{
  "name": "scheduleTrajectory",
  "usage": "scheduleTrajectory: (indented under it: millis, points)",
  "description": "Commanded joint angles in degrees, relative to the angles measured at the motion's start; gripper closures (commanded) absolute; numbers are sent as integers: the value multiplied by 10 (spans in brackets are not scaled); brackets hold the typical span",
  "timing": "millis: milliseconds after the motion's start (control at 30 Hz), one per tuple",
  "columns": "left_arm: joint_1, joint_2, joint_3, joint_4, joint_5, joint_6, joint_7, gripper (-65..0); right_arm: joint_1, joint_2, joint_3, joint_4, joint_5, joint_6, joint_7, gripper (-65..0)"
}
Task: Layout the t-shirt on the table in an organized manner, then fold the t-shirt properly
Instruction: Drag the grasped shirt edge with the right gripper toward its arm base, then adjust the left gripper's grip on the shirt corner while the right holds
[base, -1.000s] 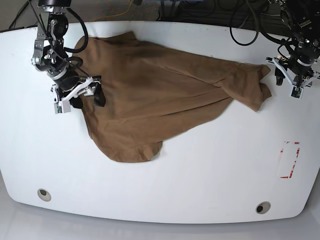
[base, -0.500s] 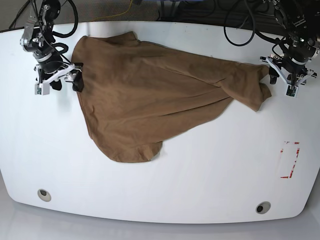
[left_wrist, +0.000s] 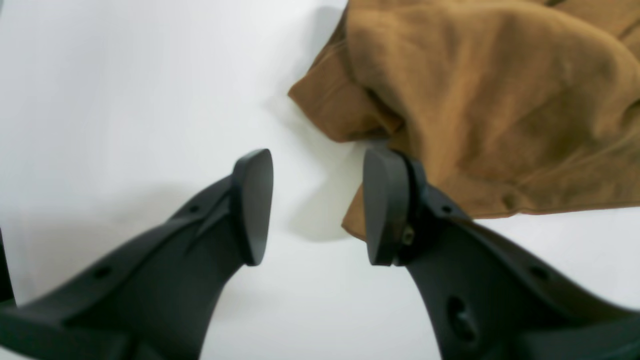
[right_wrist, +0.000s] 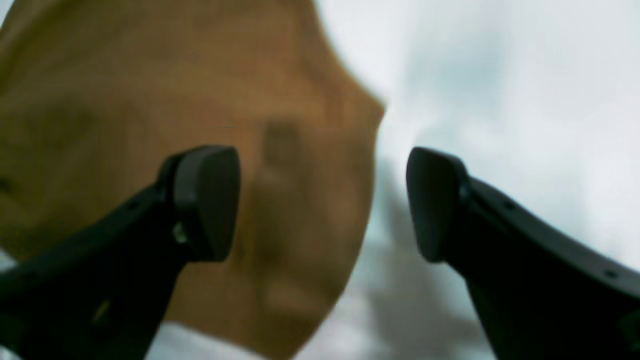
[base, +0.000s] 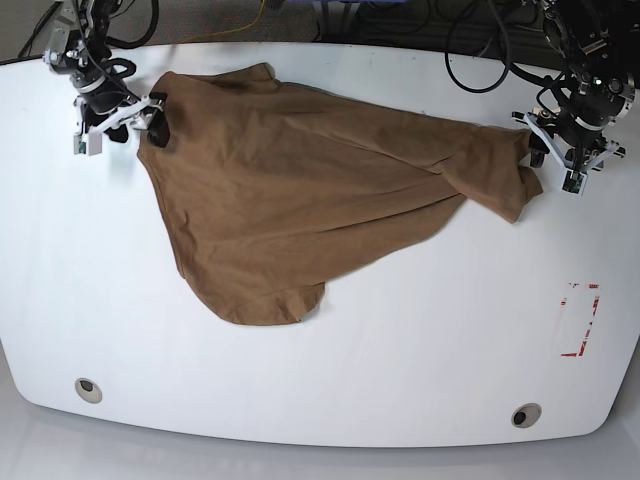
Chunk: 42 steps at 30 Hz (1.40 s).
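Observation:
The tan-brown t-shirt (base: 300, 190) lies wrinkled and slanted across the white table (base: 400, 340), with its lower part bunched toward the front left. My right gripper (base: 120, 125) is open at the shirt's far-left corner. In the right wrist view the shirt's edge (right_wrist: 280, 200) lies between the open fingers of the right gripper (right_wrist: 322, 200); that view is blurred. My left gripper (base: 553, 160) is open at the shirt's folded right end. In the left wrist view, one finger (left_wrist: 385, 210) of the left gripper (left_wrist: 315, 205) is at the shirt's edge (left_wrist: 475, 100).
A red dashed rectangle mark (base: 580, 320) is at the front right of the table. Two round grey holes (base: 88, 389) (base: 526, 415) sit near the front edge. Black cables (base: 490, 50) hang over the table's back edge.
My right gripper has moved back along the shirt's left edge to its far-left corner. My left gripper has shifted slightly toward the shirt's right end. The shirt has hardly moved.

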Motion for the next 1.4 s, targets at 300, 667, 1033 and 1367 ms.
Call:
scheduleTrajectory:
  millis: [300,667,1033,1367]
  points:
    - [-2,-7,-3,10,-5,1,-10,-276,-24,-24,27,-2,7,43,3,-499]
    - [-1,-7,-3,11,-6,1,-10,-276,-25,-57,16,1,7,60,-25,-495]
    - [-1,-8,-3,11,-6,1,-10,-276,-37,-62,0,1,7,69,-25,-384]
    - [-1,-8,1,11,-6,1,-10,-278,-37,-63,-1,0,4,74,-25,-23]
